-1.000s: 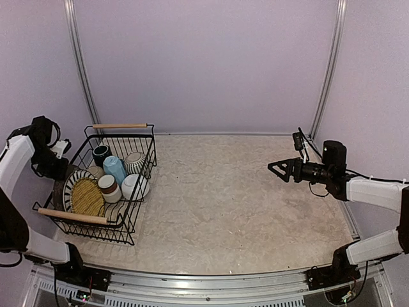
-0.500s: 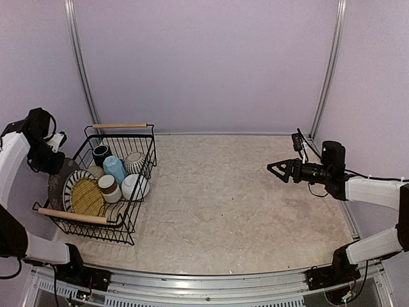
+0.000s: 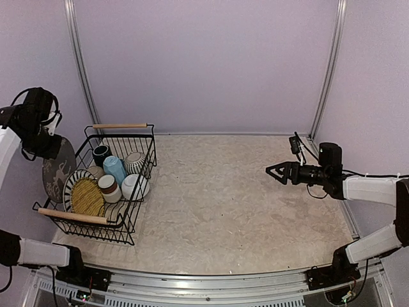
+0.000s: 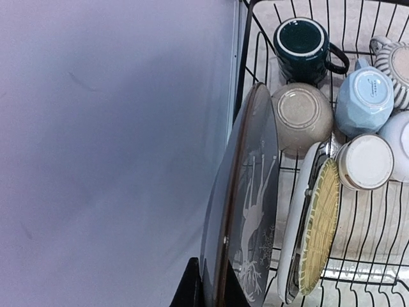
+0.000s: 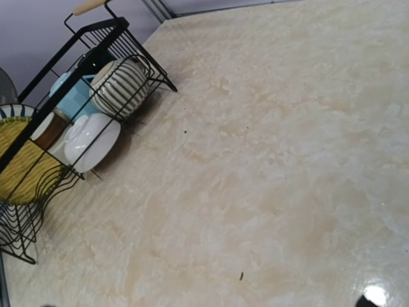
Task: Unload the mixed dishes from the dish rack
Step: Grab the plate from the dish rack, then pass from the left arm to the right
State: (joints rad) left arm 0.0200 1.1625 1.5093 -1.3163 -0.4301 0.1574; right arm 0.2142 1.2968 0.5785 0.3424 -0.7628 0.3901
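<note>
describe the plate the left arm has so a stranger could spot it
Find the black wire dish rack on the left. Over its left edge the left gripper holds a dark grey plate on edge. Unlike the striped plate in the rack, it carries a white deer drawing.

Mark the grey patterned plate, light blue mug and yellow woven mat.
grey patterned plate [image 4: 251,198], left wrist view, patterned face.
light blue mug [image 4: 364,97], left wrist view, round top.
yellow woven mat [image 4: 319,224], left wrist view, woven face.

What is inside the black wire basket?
The basket holds a dark mug, blue mug, beige bowl, striped pot, white bowl, brown-white cup, and a yellow mat leaning on a striped plate. The mat covers most of that plate; anything beneath the dishes is hidden.
</note>
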